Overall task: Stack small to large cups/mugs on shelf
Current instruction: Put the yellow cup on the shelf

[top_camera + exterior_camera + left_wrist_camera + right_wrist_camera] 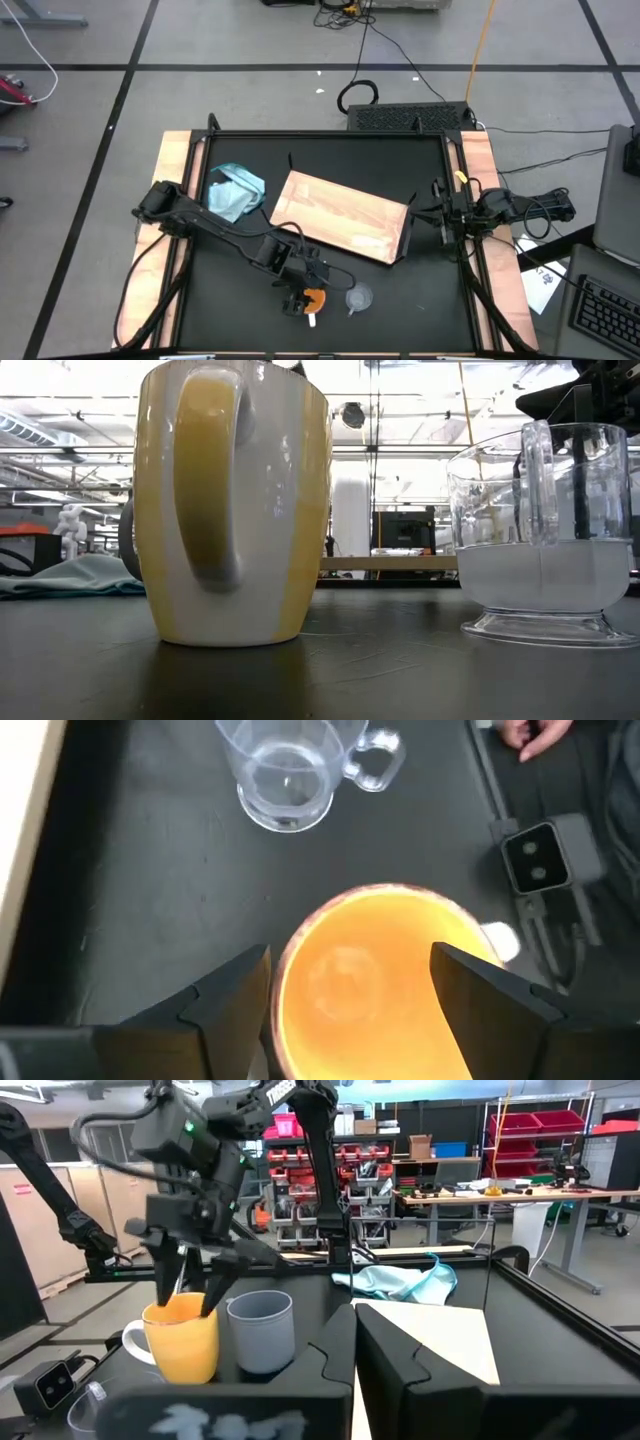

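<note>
The orange mug (316, 298) stands upright on the black table near its front edge, its pale handle (312, 320) toward the near side. My left gripper (350, 1005) is open just above it, one finger on each side of the rim. The blue-grey mug (262, 1330) stands right beside the orange mug; in the high view my left arm hides it. The clear cup (358, 297) stands to the right of the orange mug. The light-wood shelf (340, 215) lies flat mid-table. My right gripper (440, 212) is shut and waits at the table's right edge. My left gripper comes at the orange mug from above, pointing down, with one of its fingers (235, 995) standing outside the rim (300, 935) and the other over the mug's opening. I cannot tell whether they touch it. The mug rests upright with its base on the table.
A teal-blue cloth (235, 192) lies at the far left of the table, beside the shelf. A small camera box (540, 860) sits at the table's near edge close to the mugs. A person's hand (535, 732) shows beyond the table's edge.
</note>
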You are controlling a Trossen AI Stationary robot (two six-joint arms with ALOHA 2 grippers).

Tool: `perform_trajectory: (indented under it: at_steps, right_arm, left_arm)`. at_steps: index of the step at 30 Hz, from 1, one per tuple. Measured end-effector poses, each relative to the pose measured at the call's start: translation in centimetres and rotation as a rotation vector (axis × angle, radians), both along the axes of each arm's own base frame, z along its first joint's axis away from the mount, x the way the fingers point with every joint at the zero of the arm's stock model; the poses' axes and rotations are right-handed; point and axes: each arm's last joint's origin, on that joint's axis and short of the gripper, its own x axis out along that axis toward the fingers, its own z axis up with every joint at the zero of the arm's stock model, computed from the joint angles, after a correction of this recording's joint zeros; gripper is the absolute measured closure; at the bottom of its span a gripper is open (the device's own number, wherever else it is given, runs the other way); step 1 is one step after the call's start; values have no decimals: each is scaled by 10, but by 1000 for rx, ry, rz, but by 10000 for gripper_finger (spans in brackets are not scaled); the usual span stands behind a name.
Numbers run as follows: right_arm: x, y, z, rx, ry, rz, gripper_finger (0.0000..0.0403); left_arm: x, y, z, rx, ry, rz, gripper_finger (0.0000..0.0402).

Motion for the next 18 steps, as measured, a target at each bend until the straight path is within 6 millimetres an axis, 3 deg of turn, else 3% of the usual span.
perform_trajectory:
  at_steps: [5,12,18]
  right_arm:
    - [0,0,0,1,-4,0,403]
    - [0,0,0,0,-1,0,403]
    - [0,0,0,0,0,0,403]
  left_arm:
    - [3,-1,-15,17,44,-1,127]
    - [5,-1,-20,32,46,-17,129]
    - [6,-1,-20,33,45,-20,164]
